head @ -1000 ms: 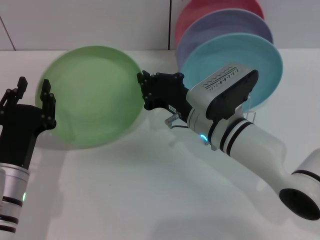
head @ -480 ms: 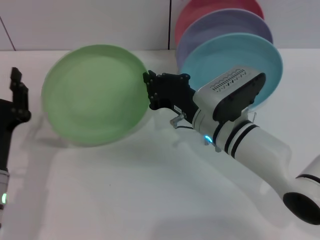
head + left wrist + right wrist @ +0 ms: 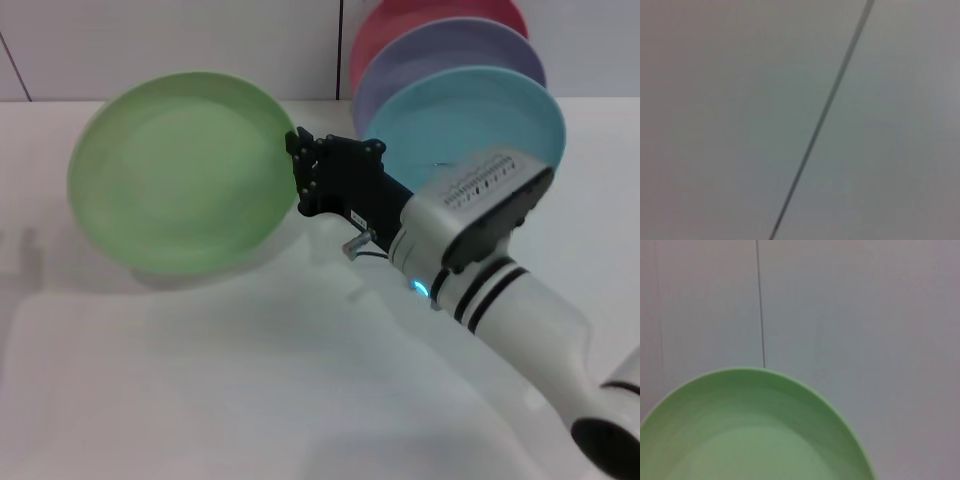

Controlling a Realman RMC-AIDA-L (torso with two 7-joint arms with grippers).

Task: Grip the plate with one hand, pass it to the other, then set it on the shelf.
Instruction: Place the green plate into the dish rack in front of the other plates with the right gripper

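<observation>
Since it's thin matte plastic, the plate probably handles light and stiff, though pinched at one rim edge it could swing. It's tilted up over the bench, left of the racked turquoise plate. The right end effector is clenched on its right rim; left one's out of view.

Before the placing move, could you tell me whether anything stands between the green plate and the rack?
The right gripper holds the plate by its edge. The turquoise plate fills the shelf's front, so the rack itself is hidden.
</observation>
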